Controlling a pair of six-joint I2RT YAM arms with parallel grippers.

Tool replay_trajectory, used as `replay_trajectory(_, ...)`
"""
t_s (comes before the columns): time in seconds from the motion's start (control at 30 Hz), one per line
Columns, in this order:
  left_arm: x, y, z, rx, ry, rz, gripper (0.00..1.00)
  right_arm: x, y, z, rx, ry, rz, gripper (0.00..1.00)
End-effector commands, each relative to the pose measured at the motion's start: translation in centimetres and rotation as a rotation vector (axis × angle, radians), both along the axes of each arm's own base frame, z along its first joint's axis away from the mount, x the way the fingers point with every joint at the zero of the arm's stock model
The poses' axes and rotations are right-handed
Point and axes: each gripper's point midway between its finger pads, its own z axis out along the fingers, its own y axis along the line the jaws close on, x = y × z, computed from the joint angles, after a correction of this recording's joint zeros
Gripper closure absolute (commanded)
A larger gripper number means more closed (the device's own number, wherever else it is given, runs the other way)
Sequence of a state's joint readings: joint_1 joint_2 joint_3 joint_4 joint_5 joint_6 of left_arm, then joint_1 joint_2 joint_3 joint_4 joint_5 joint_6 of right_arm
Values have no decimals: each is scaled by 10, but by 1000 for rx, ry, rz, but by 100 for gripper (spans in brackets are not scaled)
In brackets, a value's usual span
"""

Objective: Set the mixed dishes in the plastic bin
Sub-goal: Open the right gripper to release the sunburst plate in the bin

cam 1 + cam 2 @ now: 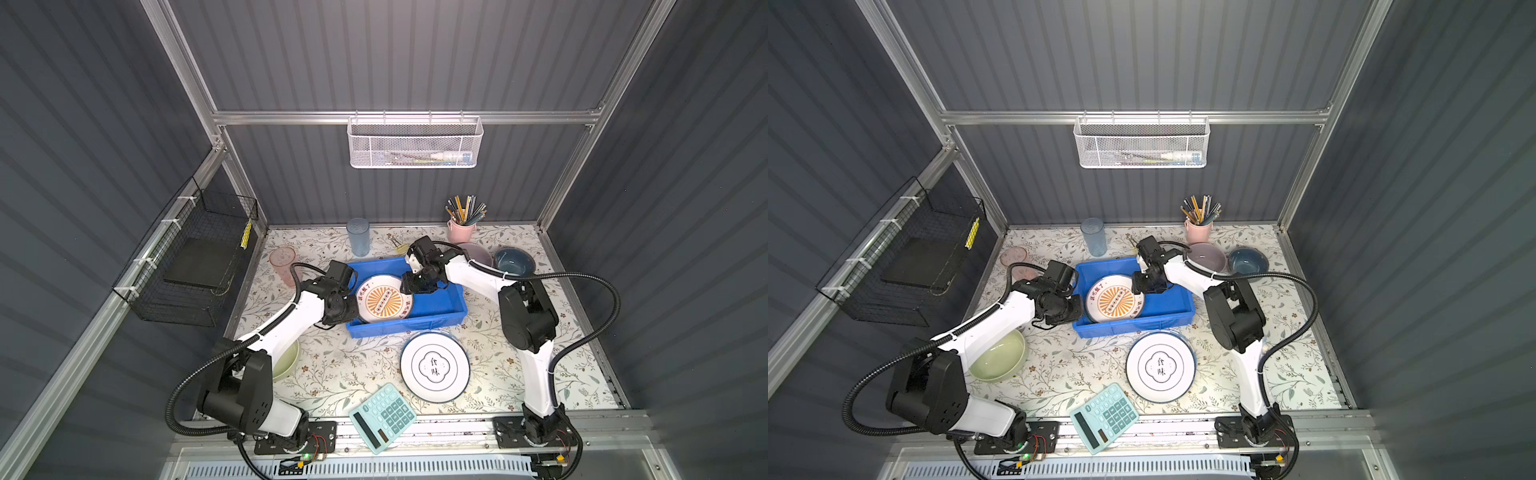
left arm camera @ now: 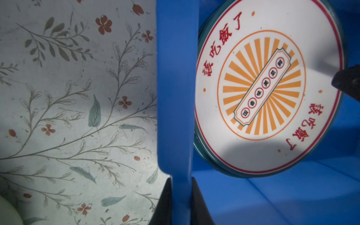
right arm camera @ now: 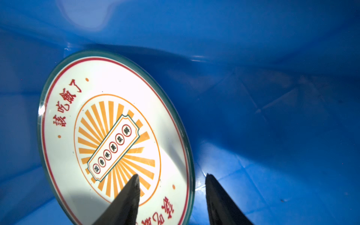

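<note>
The plastic bin (image 1: 436, 307) (image 1: 1167, 303) sits mid-table, and a white plate with an orange sunburst (image 1: 384, 300) (image 1: 1115, 300) leans tilted inside it. My left gripper (image 2: 181, 180) (image 1: 353, 305) is shut on the bin's left wall (image 2: 175, 97). My right gripper (image 3: 171, 175) (image 1: 409, 286) is open inside the bin. The plate's rim (image 3: 191, 175) stands between its fingers, with a gap to one of them. On the table stand a white blue-rimmed plate (image 1: 435, 366), a pale-green bowl (image 1: 998, 357), a pink bowl (image 1: 1206, 257), a dark-blue bowl (image 1: 514, 261), a blue tumbler (image 1: 358, 237) and a pink tumbler (image 1: 283, 262).
A mint calculator (image 1: 382, 417) lies at the front edge. A pink cup of pencils (image 1: 461, 230) stands at the back. A white mesh basket (image 1: 415, 143) hangs on the back rail and a black wire basket (image 1: 195, 257) on the left wall.
</note>
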State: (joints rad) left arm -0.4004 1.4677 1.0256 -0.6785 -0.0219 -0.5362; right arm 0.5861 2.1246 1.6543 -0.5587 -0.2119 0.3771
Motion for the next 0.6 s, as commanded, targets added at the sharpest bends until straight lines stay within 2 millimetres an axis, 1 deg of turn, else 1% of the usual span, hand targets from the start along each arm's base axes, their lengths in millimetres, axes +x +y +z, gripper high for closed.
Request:
replay_trajectory(0.0, 8, 7, 4, -8, -42, 63, 85, 1, 1, 2, -16, -9, 8, 44)
replay_trajectory(0.3, 16, 9, 9, -18, -72, 94, 85, 1, 10, 2, 4, 1, 14, 42)
replay_trajectory(0.57, 15, 8, 10, -24, -75, 86, 85, 1, 15, -3, 6, 13, 9, 40)
